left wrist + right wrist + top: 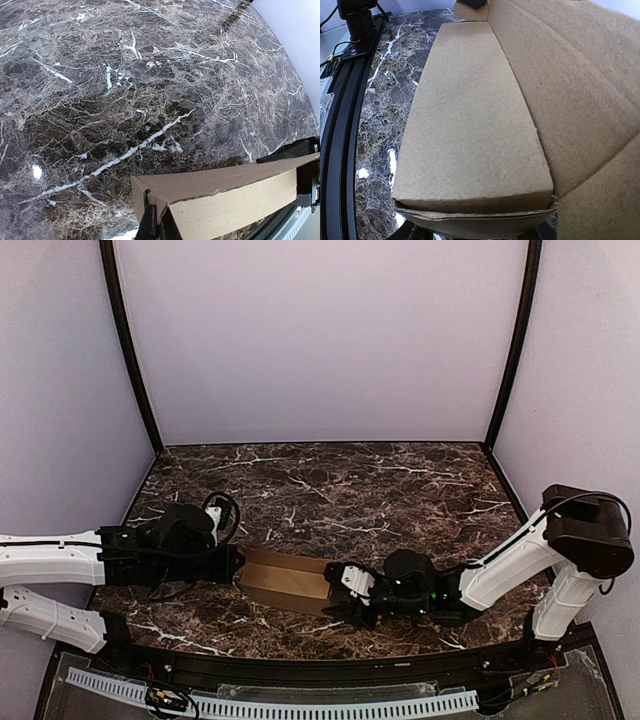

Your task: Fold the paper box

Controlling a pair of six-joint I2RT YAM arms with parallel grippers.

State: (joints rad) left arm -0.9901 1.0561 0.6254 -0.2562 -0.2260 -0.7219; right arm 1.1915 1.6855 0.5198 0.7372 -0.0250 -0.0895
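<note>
The paper box (285, 580) is a slim tan cardboard box lying near the table's front edge, between my two grippers. My left gripper (235, 565) is at the box's left end. In the left wrist view its black fingers (150, 225) stand pressed together on a thin end flap of the box (225, 200). My right gripper (345, 595) is at the right end. In the right wrist view the box (470, 125) fills the frame and its near end sits between the right gripper's (475, 235) dark fingertips (407, 232), which close on its sides.
The dark marble table (330, 480) stretches behind the box to the pale booth walls. A black rail (300, 665) runs along the near edge, close to the box, and also shows as the rail (340, 150) in the right wrist view.
</note>
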